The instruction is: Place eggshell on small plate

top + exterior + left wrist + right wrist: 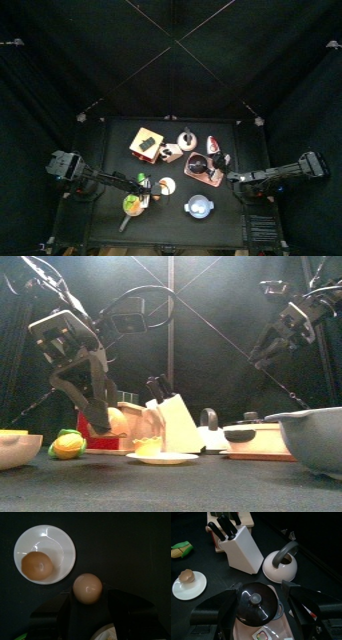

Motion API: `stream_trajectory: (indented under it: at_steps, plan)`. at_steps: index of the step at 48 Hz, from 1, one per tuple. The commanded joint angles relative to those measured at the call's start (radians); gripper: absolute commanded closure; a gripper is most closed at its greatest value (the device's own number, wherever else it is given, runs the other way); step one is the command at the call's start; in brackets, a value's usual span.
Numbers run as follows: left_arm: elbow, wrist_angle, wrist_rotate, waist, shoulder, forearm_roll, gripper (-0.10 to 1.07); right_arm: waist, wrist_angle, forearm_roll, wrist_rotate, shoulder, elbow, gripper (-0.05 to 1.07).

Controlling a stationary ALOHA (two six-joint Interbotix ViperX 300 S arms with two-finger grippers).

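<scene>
The small white plate lies on the black table with one brown eggshell half on it. My left gripper is open, with a second eggshell between its fingers above the table, just beside the plate's rim. In the front view this gripper hangs a little above and left of the plate. In the top view the plate is near the table's centre. My right gripper is open and empty, high above a black pot lid.
A white knife block, a white kettle and the pot on a board stand behind the plate. A bowl with yellow-green fruit is at front left. A grey bowl is at front right.
</scene>
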Motion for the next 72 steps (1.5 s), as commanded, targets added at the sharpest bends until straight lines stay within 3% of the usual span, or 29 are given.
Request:
stream_trajectory:
  at_steps: [1, 11, 32, 46, 59, 72]
  plan:
    - [-0.038, -0.009, 0.002, 0.003, -0.014, 0.011, 0.21, 0.002, -0.002, -0.003, 0.000, -0.003, -0.009, 0.08]
    - [-0.095, -0.009, 0.000, 0.011, -0.003, 0.072, 0.21, 0.002, 0.000, 0.011, -0.002, -0.003, -0.009, 0.08]
    - [-0.164, -0.023, -0.005, 0.130, 0.081, 0.107, 0.20, 0.002, 0.000, 0.011, -0.002, -0.003, -0.002, 0.08]
    - [-0.164, -0.040, -0.003, 0.137, 0.089, 0.106, 0.19, 0.002, 0.000, 0.011, -0.003, -0.003, -0.002, 0.08]
    - [-0.164, -0.040, -0.002, 0.138, 0.089, 0.107, 0.08, 0.002, 0.000, 0.011, -0.002, -0.005, -0.002, 0.08]
    - [-0.164, -0.040, -0.002, 0.140, 0.091, 0.107, 0.05, 0.002, 0.000, 0.011, -0.002, -0.003, -0.002, 0.08]
